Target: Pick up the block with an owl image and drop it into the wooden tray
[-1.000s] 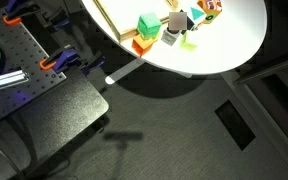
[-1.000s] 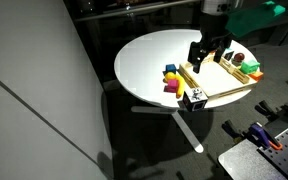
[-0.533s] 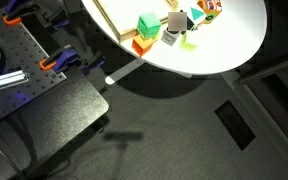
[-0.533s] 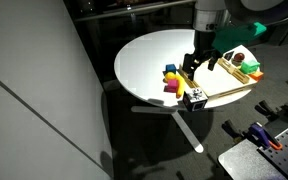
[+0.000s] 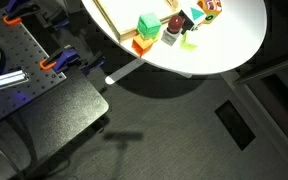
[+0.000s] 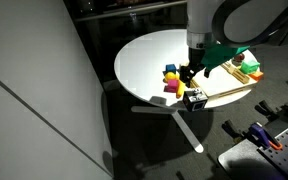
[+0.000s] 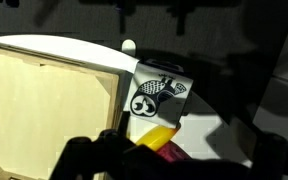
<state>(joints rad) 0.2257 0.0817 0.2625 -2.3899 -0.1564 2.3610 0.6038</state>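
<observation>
While the gripper [image 6: 189, 75] is hovering low over the blocks, the owl block [image 7: 160, 92] is sitting on the round white table [image 6: 144, 60], just outside the wooden tray [image 7: 54, 110] and seemingly untouched — a yellow toy banana is lying just beside it. The jaws are open.

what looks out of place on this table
The owl block sits right at the table rim, beside the tray corner, so a nudge might knock it off. Nothing looks spilled or broken.
</observation>
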